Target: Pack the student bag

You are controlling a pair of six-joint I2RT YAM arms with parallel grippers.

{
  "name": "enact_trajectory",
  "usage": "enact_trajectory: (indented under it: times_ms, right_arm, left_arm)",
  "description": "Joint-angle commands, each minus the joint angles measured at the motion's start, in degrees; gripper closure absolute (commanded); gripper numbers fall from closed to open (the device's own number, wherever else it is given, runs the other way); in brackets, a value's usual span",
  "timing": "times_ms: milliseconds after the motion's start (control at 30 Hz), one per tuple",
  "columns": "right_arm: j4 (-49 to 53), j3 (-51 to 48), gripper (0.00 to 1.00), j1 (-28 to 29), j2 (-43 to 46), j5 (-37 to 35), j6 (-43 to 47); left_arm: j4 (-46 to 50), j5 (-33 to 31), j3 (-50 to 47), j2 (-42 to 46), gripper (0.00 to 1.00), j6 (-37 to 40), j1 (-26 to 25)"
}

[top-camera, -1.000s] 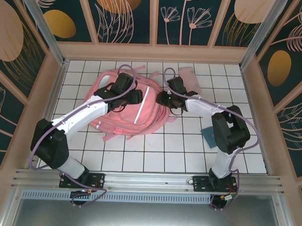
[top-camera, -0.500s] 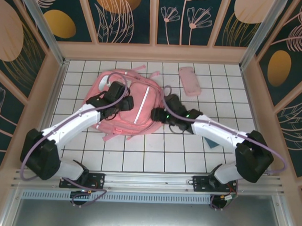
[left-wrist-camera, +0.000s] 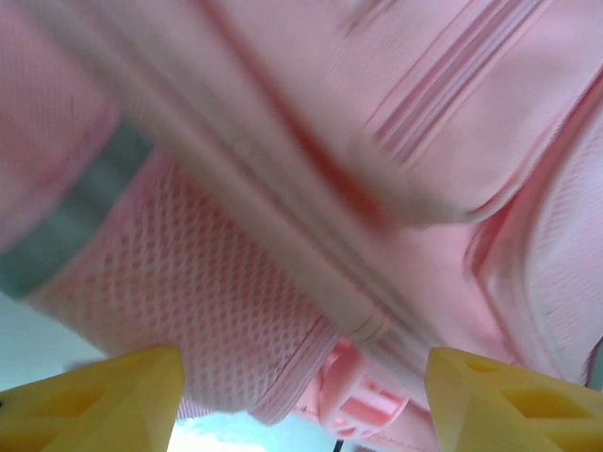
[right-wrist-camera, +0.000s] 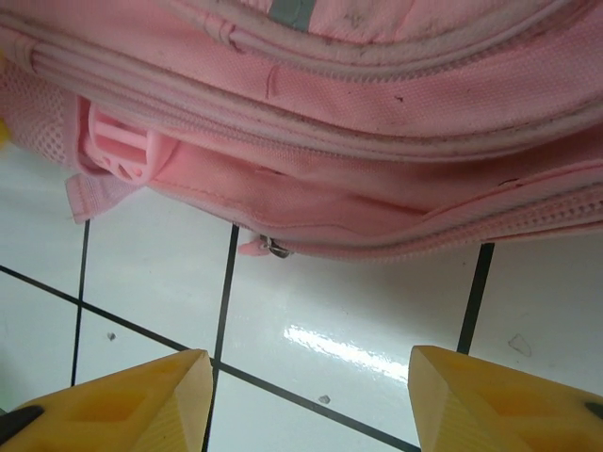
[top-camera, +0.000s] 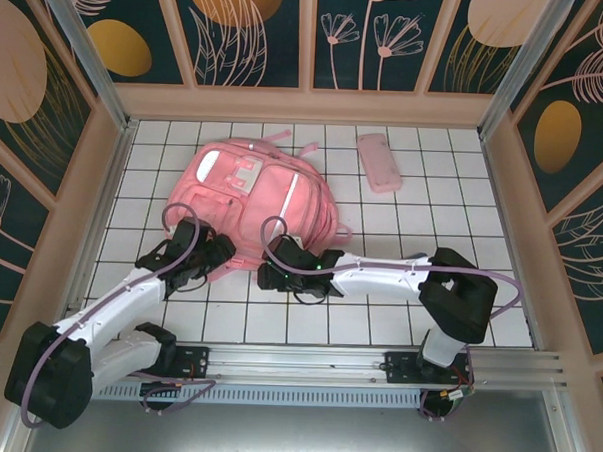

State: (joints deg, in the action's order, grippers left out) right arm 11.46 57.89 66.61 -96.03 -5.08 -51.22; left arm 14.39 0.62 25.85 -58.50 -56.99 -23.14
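Note:
The student bag point(top-camera: 268, 195), a large pink backpack with a pale stripe, lies flat on the white tiled table at back centre. My left gripper point(top-camera: 208, 256) sits low at the bag's near left corner. In the left wrist view its yellow fingertips point(left-wrist-camera: 105, 403) stand wide apart, open, with the bag's mesh side point(left-wrist-camera: 217, 311) and a pink buckle point(left-wrist-camera: 353, 400) blurred close ahead. My right gripper point(top-camera: 272, 272) is at the bag's near edge. Its fingertips point(right-wrist-camera: 127, 405) are open over bare tile, just short of the bag's seam point(right-wrist-camera: 377, 221) and a zipper pull point(right-wrist-camera: 273, 248).
A small flat pink pouch point(top-camera: 378, 161) lies at the back right, apart from the bag. Patterned walls and a metal frame close in the table on three sides. The right arm point(top-camera: 399, 275) stretches across the near tiles from the right.
Both grippers have come back from on top of the bag to its near edge. The right arm has swung left and low across the tiles.

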Motion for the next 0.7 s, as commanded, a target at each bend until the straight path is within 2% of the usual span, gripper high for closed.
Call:
enact_trajectory:
  times_ms: [0, 100, 200, 467, 667]
  right_arm:
    - [-2.58, 1.29, 0.43, 0.05, -0.56, -1.16, -3.28]
    - [-3.0, 0.01, 0.44, 0.1, -0.24, -1.32, -4.61]
    - [-3.28, -1.01, 0.44, 0.06, 0.22, -1.69, -5.75]
    - [-3.39, -1.68, 0.45, 0.02, 0.72, -2.48, -6.57]
    - [-2.38, -0.59, 0.45, 1.1, 0.14, -4.63, -4.27]
  left_arm:
    - [-10.03, 5.74, -3.65, 1.35, 0.34, -8.86, 0.46]
    - [-13.62, 6.09, -6.8, 2.28, 0.41, -12.66, 0.42]
    - [-15.5, 6.34, -8.94, 2.78, 0.53, -14.43, 0.47]
    - [-17.33, 5.09, -9.98, 0.49, 0.61, -15.61, 0.43]
    - [-23.96, 2.94, -11.94, -0.82, 0.69, -18.28, 0.45]
